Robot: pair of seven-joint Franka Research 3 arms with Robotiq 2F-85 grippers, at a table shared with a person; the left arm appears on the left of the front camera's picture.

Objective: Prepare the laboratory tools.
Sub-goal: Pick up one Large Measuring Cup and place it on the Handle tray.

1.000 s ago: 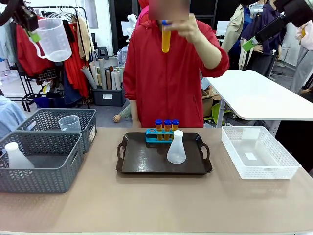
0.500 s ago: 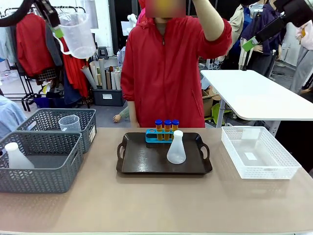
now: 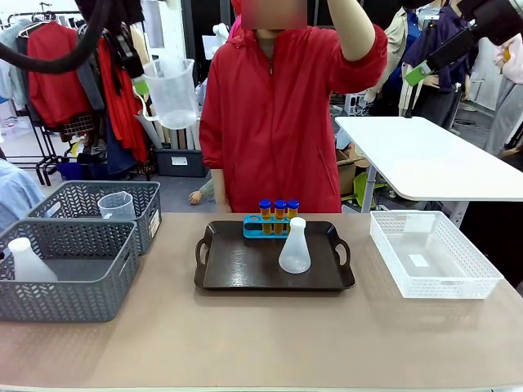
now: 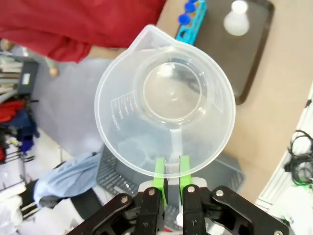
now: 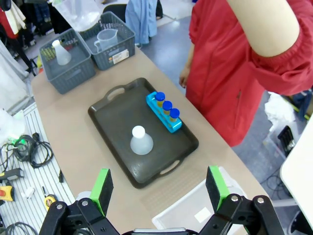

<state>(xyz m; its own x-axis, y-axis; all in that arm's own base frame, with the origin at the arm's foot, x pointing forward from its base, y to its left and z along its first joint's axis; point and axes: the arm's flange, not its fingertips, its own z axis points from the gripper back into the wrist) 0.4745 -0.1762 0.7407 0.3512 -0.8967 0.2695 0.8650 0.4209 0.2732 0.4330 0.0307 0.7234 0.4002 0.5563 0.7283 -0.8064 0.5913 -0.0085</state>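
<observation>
Now the left gripper (image 4: 169,172) has its green pads pinching the handle of the clear measuring beaker (image 4: 166,105). The beaker hangs just beyond the fingertips, mouth toward the wrist cam. In the front view its long axis is approx. vertical w/ a light tilt. It is high in the air, about over the far edge of the table (image 3: 245,343), just left of the person (image 3: 278,122) in red.

The dark tray (image 3: 237,269) lies well below it and toward the robot's right. I think the next move turns on this relation: down and rightward, to the bare part of the tray left of the conical flask (image 3: 294,247). The blue tube rack (image 3: 252,230) stands at the tray's back edge w/ three blue-capped tubes (image 3: 279,209) upright in it. The flask is just in front of it; I cannot tell if they touch.

The right gripper (image 5: 159,188) has its fingers spread wide w/ nothing between them, high over the right side, so the left arm is the one for this job. Risk: only the thin handle is gripped, so the beaker may swing and clip the tubes on the way down.
</observation>
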